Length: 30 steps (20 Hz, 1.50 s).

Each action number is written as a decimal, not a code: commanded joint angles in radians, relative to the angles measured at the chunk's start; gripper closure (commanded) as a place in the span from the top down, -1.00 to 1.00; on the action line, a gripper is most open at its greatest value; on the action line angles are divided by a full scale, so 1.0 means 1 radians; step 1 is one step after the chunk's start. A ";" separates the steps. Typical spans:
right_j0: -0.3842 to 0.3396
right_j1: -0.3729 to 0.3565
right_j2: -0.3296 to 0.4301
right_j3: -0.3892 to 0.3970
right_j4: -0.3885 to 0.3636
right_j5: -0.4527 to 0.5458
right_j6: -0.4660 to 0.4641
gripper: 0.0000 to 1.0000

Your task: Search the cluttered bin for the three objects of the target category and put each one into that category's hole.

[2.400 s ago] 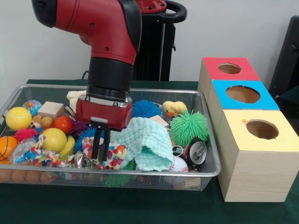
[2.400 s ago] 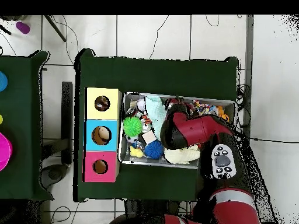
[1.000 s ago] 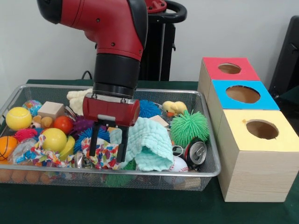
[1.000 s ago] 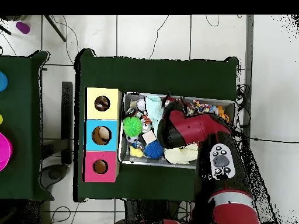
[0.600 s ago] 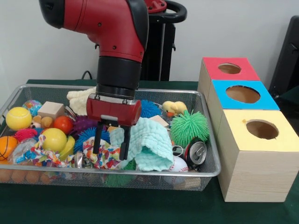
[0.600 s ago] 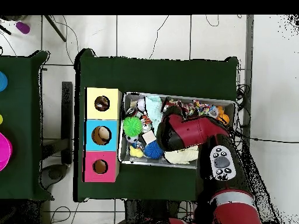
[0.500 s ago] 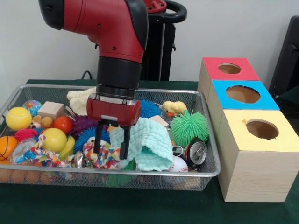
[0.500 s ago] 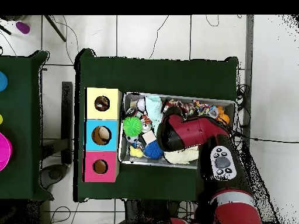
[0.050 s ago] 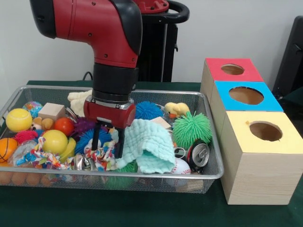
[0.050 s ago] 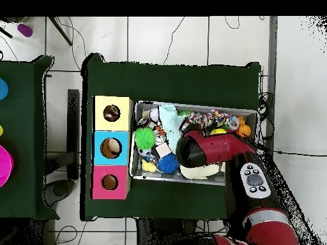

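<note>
Wire-mesh bin (image 9: pixel 208 174) on green table, packed with toys. Gripper (image 9: pixel 108 144) lowered into bin; fingers (image 9: pixel 95 140) open, at a multicoloured cloth (image 9: pixel 102 156) at front centre. Mint washcloth (image 9: pixel 149 144) just beside gripper. Green spiky ball (image 9: pixel 191 128) toward boxes; blue spiky ball (image 9: pixel 147 110) behind. Can (image 9: pixel 198 154) at front corner, against mesh. Yellow balls (image 9: pixel 55 141), orange ball (image 9: pixel 5 147) at far end. Three boxes beside bin: red (image 9: pixel 232 69), blue (image 9: pixel 246 96), yellow (image 9: pixel 265 131), each with a hole on top.
</note>
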 commanded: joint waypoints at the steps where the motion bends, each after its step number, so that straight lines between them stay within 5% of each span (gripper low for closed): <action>1: -0.028 0.052 0.117 0.061 0.018 0.129 -0.093 1.00; 4: -0.023 0.051 0.114 0.057 0.004 0.118 -0.090 1.00; 5: -0.029 0.050 0.118 0.061 -0.002 0.091 -0.080 -1.00; 22: 0.056 0.015 0.032 0.031 -0.049 -0.006 -0.017 -1.00; 30: 0.067 -0.173 0.072 0.000 0.002 0.158 -0.123 -1.00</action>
